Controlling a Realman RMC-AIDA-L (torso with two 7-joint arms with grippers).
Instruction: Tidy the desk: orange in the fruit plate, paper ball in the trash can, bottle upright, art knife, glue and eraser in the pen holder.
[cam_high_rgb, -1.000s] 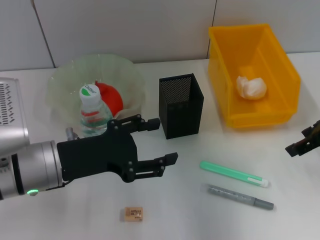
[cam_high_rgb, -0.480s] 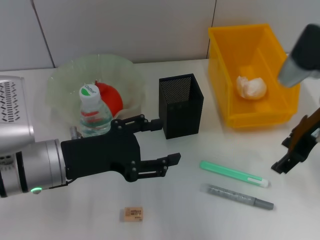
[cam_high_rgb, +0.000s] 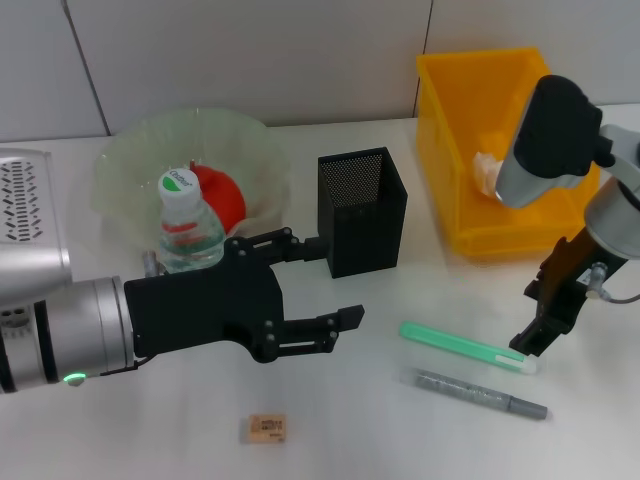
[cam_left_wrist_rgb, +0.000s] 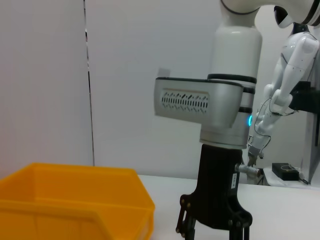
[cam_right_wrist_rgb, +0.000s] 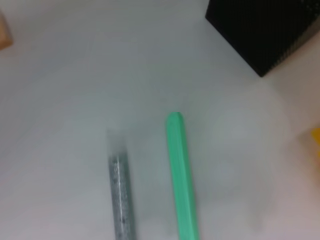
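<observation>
1. The right gripper (cam_high_rgb: 533, 338) hangs just over the right end of the green art knife (cam_high_rgb: 468, 347); its jaws are apart.
2. The left gripper (cam_high_rgb: 325, 283), jaws wide and empty, hovers near the pen holder (cam_high_rgb: 362, 211).
3. The grey glue stick (cam_high_rgb: 480, 394) lies nearer, beside the knife.

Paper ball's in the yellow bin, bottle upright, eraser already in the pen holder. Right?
Not quite. The head view shows the eraser lying on the table, in front of the left gripper, not in the pen holder. Paper ball is in the yellow bin; bottle upright.
</observation>
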